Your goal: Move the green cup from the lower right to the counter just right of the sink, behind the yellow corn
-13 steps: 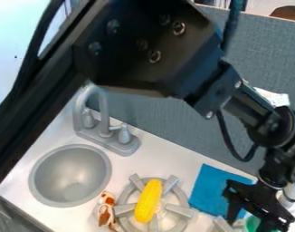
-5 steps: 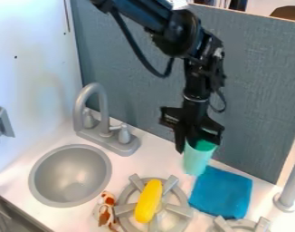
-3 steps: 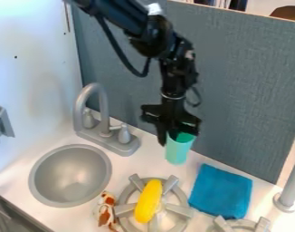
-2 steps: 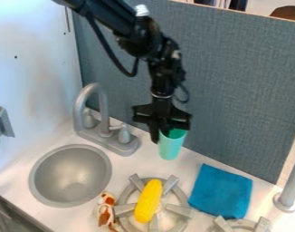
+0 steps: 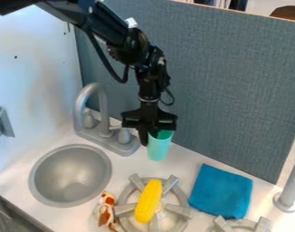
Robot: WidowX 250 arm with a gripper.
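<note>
Robot arm, black: enters from the upper left, its forearm sloping down to a bent wrist, a cable looping beneath. Below the wrist, the gripper [image 5: 151, 138] hangs nearly vertical, fingers downward, beside the faucet [image 5: 102, 118], on the side away from the wall-mounted bracket.

Corn [image 5: 148, 200] on the burner [image 5: 127, 198] — dog figure [image 5: 106, 210] left, cloth [image 5: 221, 191] right, sink [image 5: 70, 176] far left.

Black robot arm [image 5: 133, 47], bulky rounded joints, looping black cable [image 5: 106, 61], small white patch, broad dark wrist bracket [image 5: 149, 118]
</note>
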